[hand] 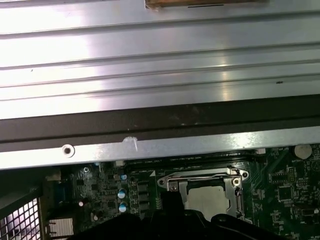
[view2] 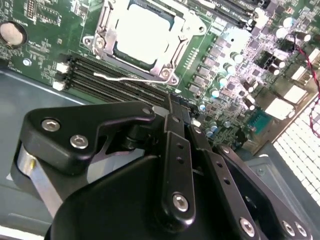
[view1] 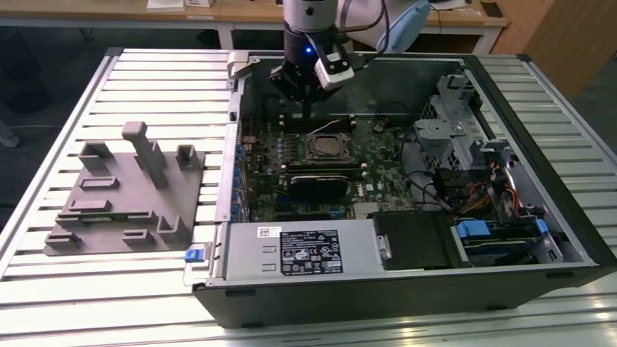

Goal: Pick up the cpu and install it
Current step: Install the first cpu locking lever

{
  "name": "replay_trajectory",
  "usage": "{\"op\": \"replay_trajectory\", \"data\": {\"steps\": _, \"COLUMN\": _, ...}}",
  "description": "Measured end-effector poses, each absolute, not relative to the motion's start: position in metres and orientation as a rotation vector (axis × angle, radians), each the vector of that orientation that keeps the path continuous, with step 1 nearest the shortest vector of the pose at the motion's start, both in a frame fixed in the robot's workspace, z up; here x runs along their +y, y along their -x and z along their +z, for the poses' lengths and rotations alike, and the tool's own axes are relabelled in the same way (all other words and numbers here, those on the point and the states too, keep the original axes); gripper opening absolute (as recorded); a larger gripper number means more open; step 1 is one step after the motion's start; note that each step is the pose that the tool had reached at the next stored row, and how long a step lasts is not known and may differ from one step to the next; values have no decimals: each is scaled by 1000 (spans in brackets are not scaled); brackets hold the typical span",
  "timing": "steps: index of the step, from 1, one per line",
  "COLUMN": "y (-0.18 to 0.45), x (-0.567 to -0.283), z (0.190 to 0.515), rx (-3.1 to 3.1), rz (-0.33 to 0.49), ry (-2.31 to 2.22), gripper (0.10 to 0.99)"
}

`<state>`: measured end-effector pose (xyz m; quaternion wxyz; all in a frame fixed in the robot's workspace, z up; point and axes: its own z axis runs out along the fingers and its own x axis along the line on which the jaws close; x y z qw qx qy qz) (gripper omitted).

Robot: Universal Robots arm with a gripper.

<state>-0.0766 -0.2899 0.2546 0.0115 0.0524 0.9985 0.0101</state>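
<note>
Second wrist view: cpu [view2: 141, 31] sits in socket (tool [view2: 172, 107] state unclear).

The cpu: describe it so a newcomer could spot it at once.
Start at the open computer case lying on the slatted table, then find its green motherboard. Just below the gripper, the cpu sits inside the metal-framed socket: a flat, pale silver square, unlike the black heatsink block beside it.

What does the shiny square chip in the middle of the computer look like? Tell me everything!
The cpu is a small, flat square with a pale silver-white metal top that glares in the light. It lies level in the motherboard socket, framed by the socket's metal bracket; a thin wire lever runs beside it. In the exterior view it sits mid-board, below the gripper, which is not touching it.
</note>
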Motion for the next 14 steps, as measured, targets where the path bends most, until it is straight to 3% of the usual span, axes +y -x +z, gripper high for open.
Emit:
{"op": "replay_trajectory", "data": {"steps": 3, "y": 77, "x": -291, "z": 254, "rx": 3115, "rz": 85, "ry": -164, "gripper": 106}}
{"op": "replay_trajectory", "data": {"steps": 14, "y": 70, "x": -291, "z": 248, "rx": 3117, "rz": 88, "ry": -136, "gripper": 106}}
